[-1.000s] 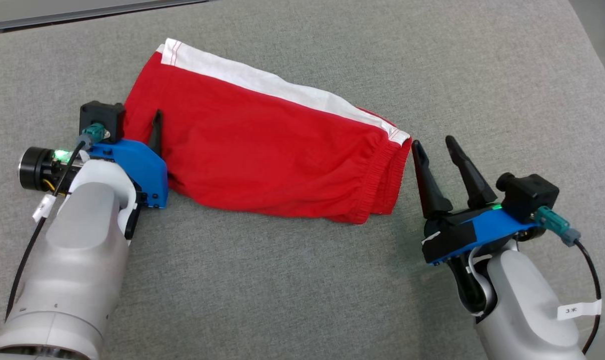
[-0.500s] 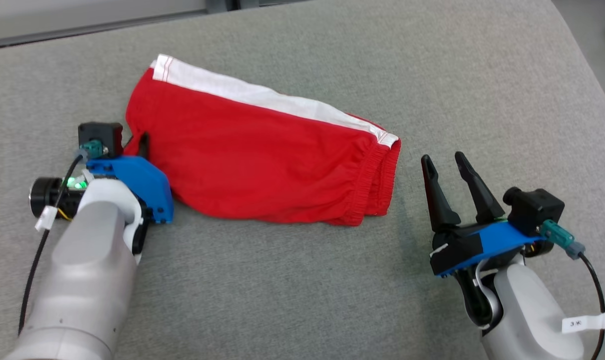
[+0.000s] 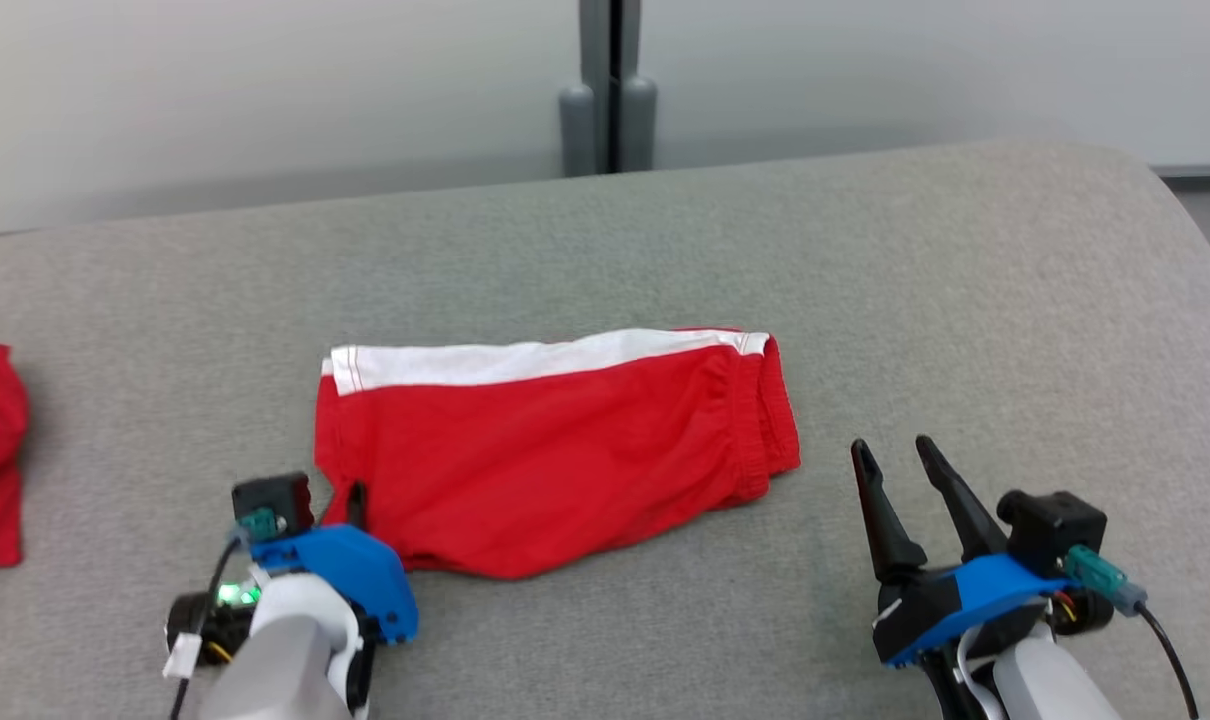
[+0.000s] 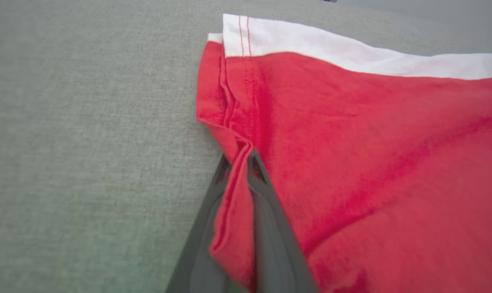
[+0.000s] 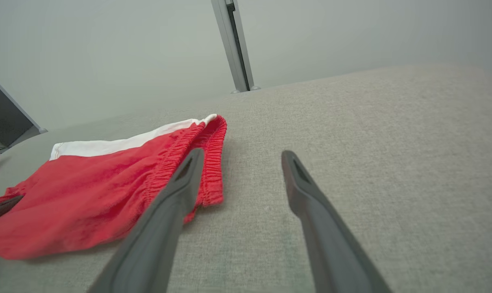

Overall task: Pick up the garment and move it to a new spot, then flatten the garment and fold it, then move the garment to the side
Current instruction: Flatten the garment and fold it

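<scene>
Left gripper [image 3: 357,498] is pinching the hem at the leg corner of the red shorts [image 3: 555,450], which lie flat and doubled over in the middle of the grey cushion [image 3: 915,270]. Right gripper [image 3: 892,448] is spread wide just off the waistband end, holding nothing. The fold looks done, so I'd guess it's the move-aside step. Next, right should grab the waistband so both ends lift together.
</scene>
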You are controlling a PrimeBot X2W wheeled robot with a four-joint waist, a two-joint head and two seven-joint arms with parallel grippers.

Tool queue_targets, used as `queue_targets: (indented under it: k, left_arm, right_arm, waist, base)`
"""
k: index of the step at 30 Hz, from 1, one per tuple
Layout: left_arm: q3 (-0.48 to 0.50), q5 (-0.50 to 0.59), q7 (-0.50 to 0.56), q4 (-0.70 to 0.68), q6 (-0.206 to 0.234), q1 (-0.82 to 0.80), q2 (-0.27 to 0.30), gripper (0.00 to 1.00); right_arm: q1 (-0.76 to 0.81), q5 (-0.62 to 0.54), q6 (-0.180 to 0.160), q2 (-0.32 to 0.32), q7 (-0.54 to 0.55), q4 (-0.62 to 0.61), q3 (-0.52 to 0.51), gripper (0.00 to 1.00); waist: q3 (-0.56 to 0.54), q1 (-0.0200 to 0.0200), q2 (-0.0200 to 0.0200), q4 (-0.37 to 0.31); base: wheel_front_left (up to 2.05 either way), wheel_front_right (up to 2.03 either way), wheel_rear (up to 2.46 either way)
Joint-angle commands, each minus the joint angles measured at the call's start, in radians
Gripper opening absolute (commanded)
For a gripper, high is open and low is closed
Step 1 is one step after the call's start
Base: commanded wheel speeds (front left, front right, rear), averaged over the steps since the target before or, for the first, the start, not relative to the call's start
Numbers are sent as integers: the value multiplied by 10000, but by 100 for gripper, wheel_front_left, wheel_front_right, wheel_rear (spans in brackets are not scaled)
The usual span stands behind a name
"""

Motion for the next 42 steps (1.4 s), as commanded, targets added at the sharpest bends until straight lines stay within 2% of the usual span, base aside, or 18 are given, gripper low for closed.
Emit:
queue_targets:
  k: [1,2,3,4,6,14,19,28,32,35,36,37,38,39,42]
  left_arm:
    - [11,-112,-76,-93,10,341,-25,0]
    - [8,-168,-97,-186,57,491,-52,0]
    - [-45,-184,-122,-296,101,634,-77,21]
    - [-90,-213,-135,-417,130,789,-93,100]
    - [-110,-335,-149,-1042,203,1032,-114,100]
    - [-527,-357,-162,-4552,1157,2290,-119,100]
    - [-821,-124,-154,-6133,1574,2833,-115,100]
    - [-1050,-76,-156,-6985,1775,3290,-124,100]
    - [-996,-61,-156,-7156,1816,3331,-122,100]
    - [-1028,-17,-156,-7256,1778,3351,-121,100]
    - [-1046,-25,-156,-7288,1771,3374,-121,100]
    - [-1063,-37,-156,-7315,1773,3396,-121,100]
    - [-1083,-55,-156,-7336,1771,3419,-124,100]
    - [-1095,-82,-156,-7351,1773,3441,-123,100]
    - [-1100,-81,-156,-7402,1781,3497,-120,100]
  right_arm:
    - [215,-116,1,-41,-6,52,-49,100]
    - [282,-124,1,-43,-6,85,-44,100]
    - [349,-132,1,-53,-6,101,-43,100]
    - [392,-149,1,-59,-6,128,0,100]
    - [367,-166,1,-68,-6,123,70,100]
    - [-591,-353,1,26,-6,254,393,100]
    - [-1370,-737,1,107,-6,1212,251,100]
    - [-1746,-1348,1,169,-4,3231,-876,100]
    - [-1668,-772,3,207,-4,3613,-505,100]
    - [-1568,195,3,219,-3,3416,346,100]
    - [-1511,509,3,214,-3,3365,611,94]
    - [-1468,725,3,210,-3,3349,827,62]
    - [-1464,936,1,208,-1,3305,1054,41]
    - [-1462,1135,3,207,-1,3294,1206,0]
    - [-1468,1564,3,168,-3,3129,1443,0]
  waist:
    - [-107,2,3,141]
    - [-160,2,3,219]
    - [-199,2,3,304]
    - [-217,2,3,371]
    - [-228,2,3,509]
    - [153,2,3,1079]
    - [286,2,3,1493]
    - [460,2,3,1932]
    - [536,2,3,1991]
    - [578,2,3,2033]
    - [583,2,3,2043]
    - [584,2,3,2049]
    - [588,2,3,2053]
    - [590,2,3,2056]
    - [566,2,3,2060]
  base:
    - [0,0,0]
    - [0,0,0]
    - [0,0,0]
    - [0,0,0]
    - [0,0,0]
    - [0,0,0]
    - [0,0,0]
    - [0,0,0]
    - [0,0,0]
    - [0,0,0]
    - [0,0,0]
    - [0,0,0]
    - [0,0,0]
    - [0,0,0]
    - [0,0,0]
